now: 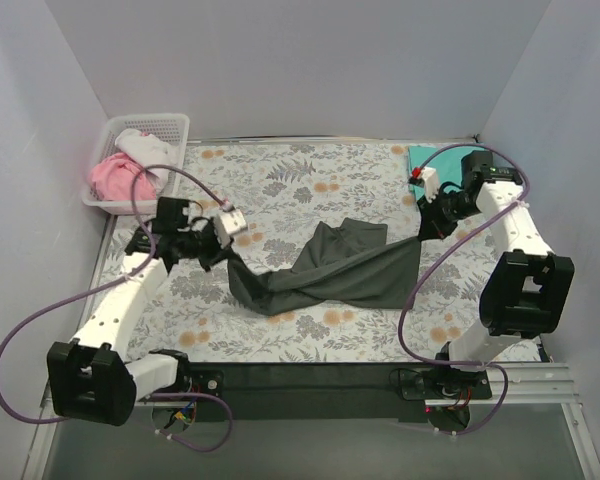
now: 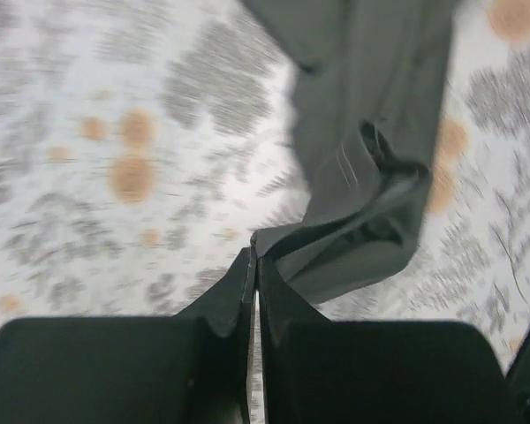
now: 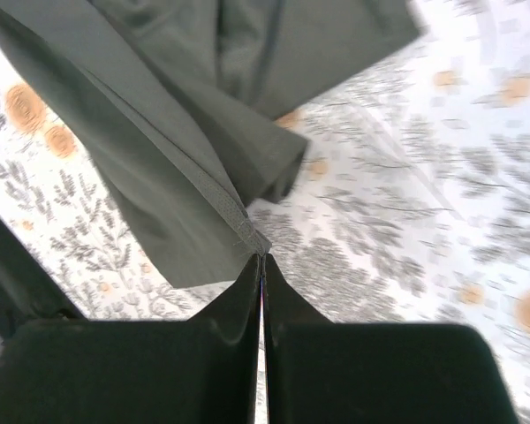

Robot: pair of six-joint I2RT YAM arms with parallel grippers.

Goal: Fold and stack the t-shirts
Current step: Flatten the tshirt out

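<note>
Grey shirt (image 1: pixel 335 265) clamped at both ends, stretched over the middle of the floral sheet (image 1: pixel 310 180)

Left hand (image 1: pixel 231 256) at the sheet's left side, fingers pressed together on the shirt's left corner; left wrist view shows the hem caught at the tips (image 2: pixel 254 258) and the cloth (image 2: pixel 362 115) running off twisted. Right hand (image 1: pixel 423 232) at the sheet's right side, fingers likewise together, gripping the right corner; right wrist view shows a stitched hem pinched at the tips (image 3: pixel 262 258) and the cloth (image 3: pixel 177 106) hanging away above the sheet. Shirt bunched and part-twisted between the two hands, mid-section resting on the sheet. Teal shirt (image 1: pixel 418 158) at the sheet's far right corner, partly behind the right arm. White basket (image 1: pixel 150 118) with pink and white cloth at the sheet's far left corner
</note>
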